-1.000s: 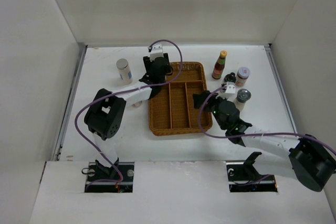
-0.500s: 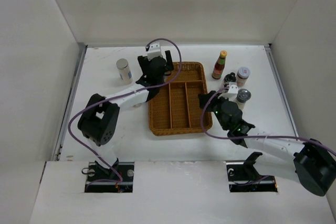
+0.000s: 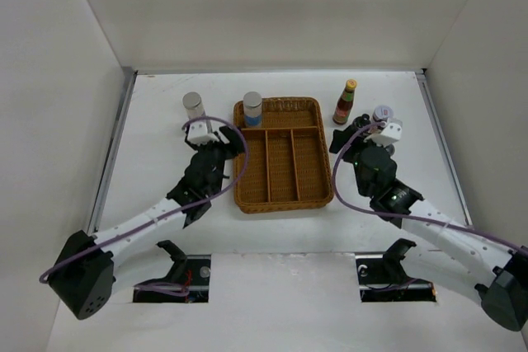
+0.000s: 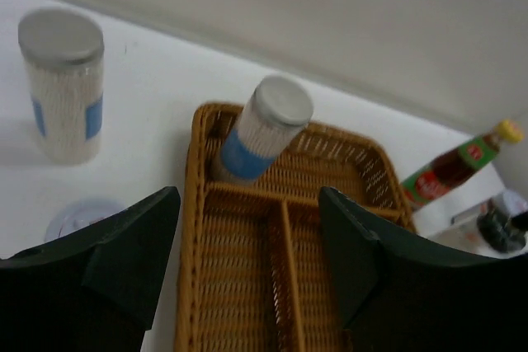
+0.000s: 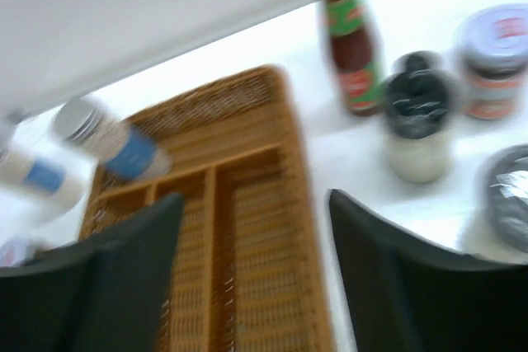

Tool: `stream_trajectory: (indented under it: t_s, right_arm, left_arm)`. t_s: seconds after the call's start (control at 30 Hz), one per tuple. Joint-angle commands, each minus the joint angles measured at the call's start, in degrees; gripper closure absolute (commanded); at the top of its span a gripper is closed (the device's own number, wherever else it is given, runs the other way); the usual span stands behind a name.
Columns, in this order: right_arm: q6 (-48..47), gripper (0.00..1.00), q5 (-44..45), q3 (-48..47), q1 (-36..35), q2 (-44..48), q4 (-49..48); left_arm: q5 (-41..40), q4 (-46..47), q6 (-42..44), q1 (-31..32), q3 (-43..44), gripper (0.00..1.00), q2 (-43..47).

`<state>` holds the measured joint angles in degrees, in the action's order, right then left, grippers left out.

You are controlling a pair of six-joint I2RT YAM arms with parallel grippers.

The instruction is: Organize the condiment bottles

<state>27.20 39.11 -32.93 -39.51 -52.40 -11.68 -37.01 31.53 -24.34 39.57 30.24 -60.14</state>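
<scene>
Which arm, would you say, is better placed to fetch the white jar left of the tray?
Left: the left fingers, open, sit close to the white jar; the right fingers are across the tray, beside the sauce bottle.

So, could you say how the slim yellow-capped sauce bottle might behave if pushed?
The sauce bottle stands tall and narrow, so a push high up would probably tip it. Its round body would likely roll once down.
</scene>
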Motion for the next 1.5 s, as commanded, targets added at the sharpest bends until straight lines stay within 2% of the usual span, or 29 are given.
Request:
stream_trajectory:
  t_s: [0.0,0.07,0.13,0.27,0.47,0.7,0.8,0.83,0.87,0.9,1.0,1.1,1.3,1.47]
  right_arm:
    - [-3.0,0.12,12.4,-4.4,3.0,0.5,9.2]
    - [-4.2,0.03,16.0,-6.0,5.3,-0.7,12.5]
    - [-5.1,0.00,17.0,-7.5,8.4,-2.1,15.5]
    - [-5.1,0.00,14.3,-8.6,14.8,-5.0,20.5]
    - [-3.9,0.00,0.3,-8.4,22.4,-8.5,23.0]
    - [-3.4,0.00,-6.8,-10.4,25.0,-15.5,19.7]
    - [-3.3,0.00,-7.2,-10.7,25.1,-17.9,18.5]
    - [-3.2,0.02,-6.8,-10.4,25.3,-18.3,17.8]
    - [-3.1,0.10,-6.0,-10.1,25.5,-18.4,17.1]
    - [-3.0,0.17,-4.8,-9.5,25.5,-18.4,16.5]
    - [-3.8,0.32,1.6,-8.6,24.4,-16.6,14.9]
    - [-6.1,0.41,5.7,-8.0,20.6,-13.4,13.4]
    - [-10.1,0.43,5.7,-14.8,10.5,-9.6,12.7]
    - [-11.9,0.43,-2.4,-26.4,6.2,-21.4,6.2]
  left_arm:
    - [3.0,1.0,-5.7,1.7,-6.4,0.34,4.6]
    - [5.1,1.6,-6.7,2.7,-9.0,0.33,7.0]
    - [7.0,2.4,-6.6,3.0,-10.4,0.29,9.0]
    - [8.4,5.6,-6.6,3.4,-13.0,0.23,11.8]
    - [7.7,7.6,-6.3,3.6,-15.4,0.19,13.0]
    - [8.0,8.3,-6.5,3.6,-15.0,0.18,9.7]
    - [8.1,8.6,-6.5,3.4,-15.1,0.18,9.3]
    - [8.1,8.7,-6.5,3.3,-15.2,0.18,9.3]
    - [8.0,8.7,-6.5,3.3,-15.3,0.18,9.3]
    - [7.8,8.8,-6.5,3.2,-15.3,0.18,9.3]
    - [7.8,8.8,-6.5,3.0,-15.4,0.18,9.2]
    - [7.7,9.2,-6.5,2.7,-15.5,0.17,8.7]
    - [5.4,9.7,-6.7,1.3,-16.2,0.17,8.5]
    - [3.5,9.0,-6.7,0.0,-16.9,0.18,10.4]
